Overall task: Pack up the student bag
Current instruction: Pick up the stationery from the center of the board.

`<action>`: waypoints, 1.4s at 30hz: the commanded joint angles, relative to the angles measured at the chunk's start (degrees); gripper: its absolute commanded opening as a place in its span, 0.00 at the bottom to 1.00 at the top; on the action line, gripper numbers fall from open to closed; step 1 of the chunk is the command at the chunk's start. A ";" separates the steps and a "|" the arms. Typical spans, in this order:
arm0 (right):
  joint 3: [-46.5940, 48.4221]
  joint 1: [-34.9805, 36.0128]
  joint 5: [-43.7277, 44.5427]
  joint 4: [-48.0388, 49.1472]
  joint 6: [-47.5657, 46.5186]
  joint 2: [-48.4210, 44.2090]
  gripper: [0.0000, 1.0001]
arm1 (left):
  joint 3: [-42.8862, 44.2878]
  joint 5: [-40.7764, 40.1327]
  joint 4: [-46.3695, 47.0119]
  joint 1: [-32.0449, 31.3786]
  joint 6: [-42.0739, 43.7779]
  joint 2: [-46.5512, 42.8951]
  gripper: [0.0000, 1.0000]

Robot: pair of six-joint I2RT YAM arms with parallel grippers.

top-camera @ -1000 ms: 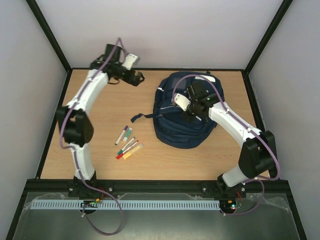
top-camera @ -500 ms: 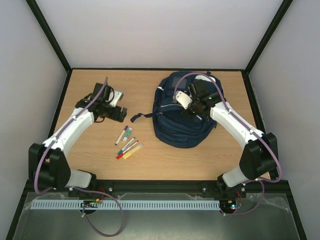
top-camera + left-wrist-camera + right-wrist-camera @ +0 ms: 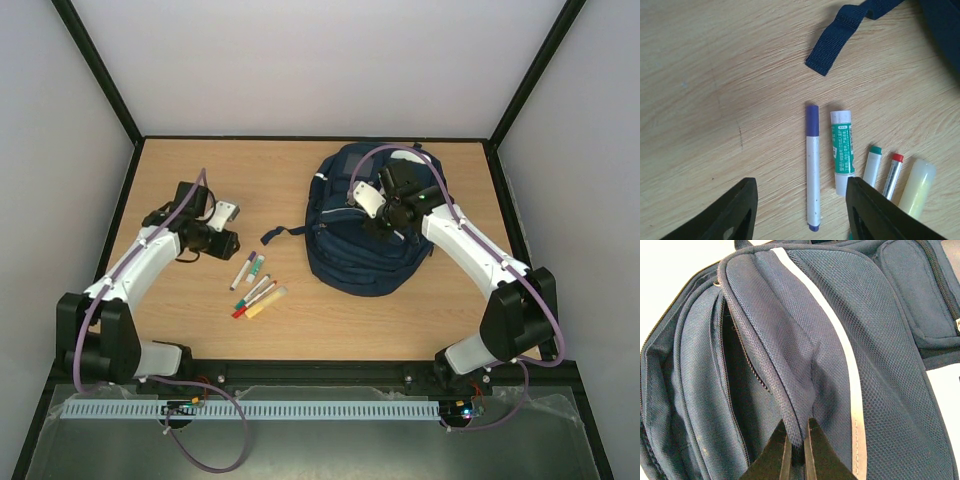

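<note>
Student bag [image 3: 350,262] lies right of table [image 3: 200,330] centre, reaching toward far edge. Right gripper [image 3: 797,440] clamped on bag's front flap edge. Left gripper [image 3: 801,189] jaws apart, over purple marker [image 3: 812,170], left of centre. Wood top, pale walls, black frame. Bare wood along left and near edges.

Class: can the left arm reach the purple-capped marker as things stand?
Probably yes: the left gripper hovers open over the purple-capped marker, nothing covering it, though a green-labelled tube lies close beside.
</note>
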 commanded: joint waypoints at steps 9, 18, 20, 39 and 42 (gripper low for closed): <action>-0.10 -0.20 -2.95 1.94 0.99 -1.04 0.01 | 2.27 -0.19 -3.71 -1.33 2.41 9.78 0.39; -0.22 -0.27 -2.56 2.02 0.73 -1.32 0.01 | 0.87 -3.22 -1.92 -4.22 2.45 14.46 0.35; -0.38 -0.29 -2.60 2.03 0.81 -1.45 0.01 | 1.14 -4.23 -1.36 -4.49 2.12 15.71 0.35; -1.50 -0.98 -2.42 2.29 0.73 -2.83 0.01 | 4.10 -7.61 0.37 -8.40 1.33 23.30 0.31; -1.46 -1.15 -2.33 2.28 0.73 -2.98 0.01 | 4.34 -8.79 0.46 -8.44 1.03 24.28 0.25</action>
